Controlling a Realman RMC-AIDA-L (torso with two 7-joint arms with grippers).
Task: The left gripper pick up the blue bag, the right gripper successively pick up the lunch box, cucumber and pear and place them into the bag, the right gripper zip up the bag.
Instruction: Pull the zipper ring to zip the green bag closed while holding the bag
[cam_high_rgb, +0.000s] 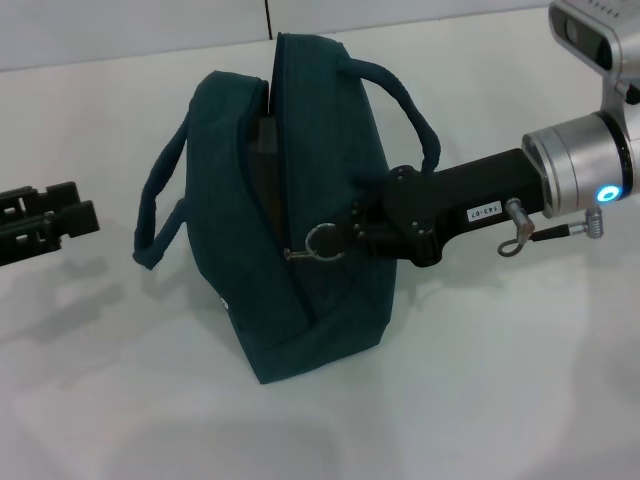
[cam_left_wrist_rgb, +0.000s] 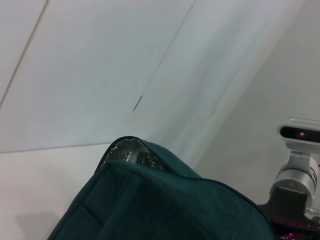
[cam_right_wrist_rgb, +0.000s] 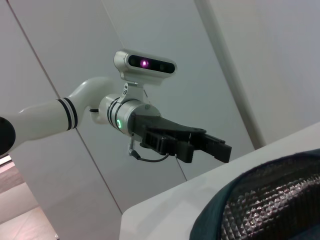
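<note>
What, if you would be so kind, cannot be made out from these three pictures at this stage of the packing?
- Contents of the blue bag: head view, its fabric walls hide the inside; no lunch box, cucumber or pear shows anywhere.
- The right gripper at the ring pull: head view, black fingers blend together, so its grip is unclear.
- The left gripper: head view, its arm is cut off by the edge.

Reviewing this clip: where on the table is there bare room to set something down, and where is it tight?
Bare table lies in front of the blue bag and between it and the left gripper, off to the bag's left. It is crowded at the bag's right face, where the right gripper reaches the zipper ring.
</note>
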